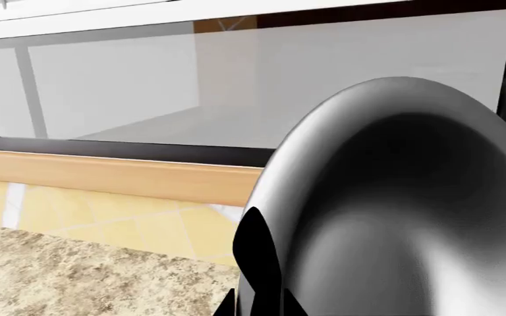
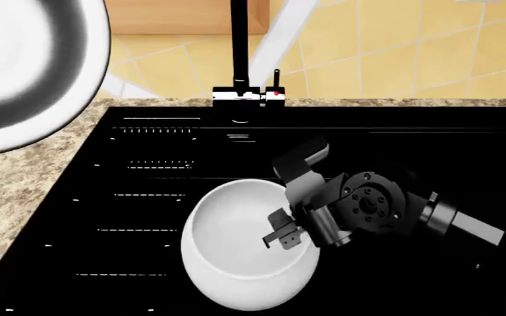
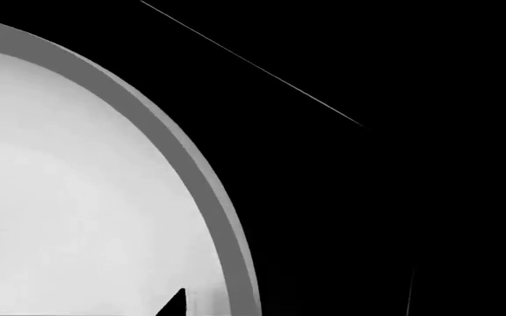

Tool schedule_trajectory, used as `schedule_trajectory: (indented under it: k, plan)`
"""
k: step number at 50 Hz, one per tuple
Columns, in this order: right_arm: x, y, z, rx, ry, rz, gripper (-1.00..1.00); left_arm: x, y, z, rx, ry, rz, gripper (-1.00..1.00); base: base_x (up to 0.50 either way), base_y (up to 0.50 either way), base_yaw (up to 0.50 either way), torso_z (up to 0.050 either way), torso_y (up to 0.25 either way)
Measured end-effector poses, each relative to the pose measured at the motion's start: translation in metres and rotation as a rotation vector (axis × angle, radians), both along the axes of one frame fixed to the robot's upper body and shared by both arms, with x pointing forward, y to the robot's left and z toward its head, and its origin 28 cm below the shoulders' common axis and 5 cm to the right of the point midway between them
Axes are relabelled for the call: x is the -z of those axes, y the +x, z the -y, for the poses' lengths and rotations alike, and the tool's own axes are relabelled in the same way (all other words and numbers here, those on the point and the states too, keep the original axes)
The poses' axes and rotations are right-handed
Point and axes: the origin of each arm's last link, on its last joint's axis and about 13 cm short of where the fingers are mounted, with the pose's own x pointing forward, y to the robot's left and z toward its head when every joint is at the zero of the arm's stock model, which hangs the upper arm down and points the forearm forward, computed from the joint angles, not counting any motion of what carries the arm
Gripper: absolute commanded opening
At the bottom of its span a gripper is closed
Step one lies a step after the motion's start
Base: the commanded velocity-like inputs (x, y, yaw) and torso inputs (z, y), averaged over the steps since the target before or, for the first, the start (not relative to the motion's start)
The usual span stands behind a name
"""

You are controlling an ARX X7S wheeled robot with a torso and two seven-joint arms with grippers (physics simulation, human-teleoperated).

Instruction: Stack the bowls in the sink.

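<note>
The right gripper [image 2: 290, 197] reaches over the white bowl's [image 2: 240, 253] rim inside the black sink [image 2: 147, 217]; whether it grips cannot be told. Speckled granite counter [image 2: 24, 178] and yellow tiled wall [image 2: 394, 52] surround the sink, the faucet [image 2: 238, 59] behind it. The left gripper itself is hidden, though a silvery bowl [image 2: 24, 66] hangs high above the sink's left side. Two bowls show.
</note>
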Motion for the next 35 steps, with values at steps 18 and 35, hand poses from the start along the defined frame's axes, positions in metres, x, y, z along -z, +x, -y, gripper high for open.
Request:
schedule_trajectory:
  k: [18, 35]
  plan:
    - [-0.016, -0.004, 0.002, -0.003, 0.012, 0.018, 1.00, -0.001, 0.000, 0.001, 0.002, 0.001, 0.003, -1.00, 0.00, 0.00, 0.00, 0.000, 0.000]
    - [-0.069, -0.013, 0.011, 0.010, -0.023, 0.134, 1.00, -0.004, -0.001, 0.001, 0.003, 0.001, 0.008, -1.00, 0.00, 0.00, 0.00, 0.000, 0.000]
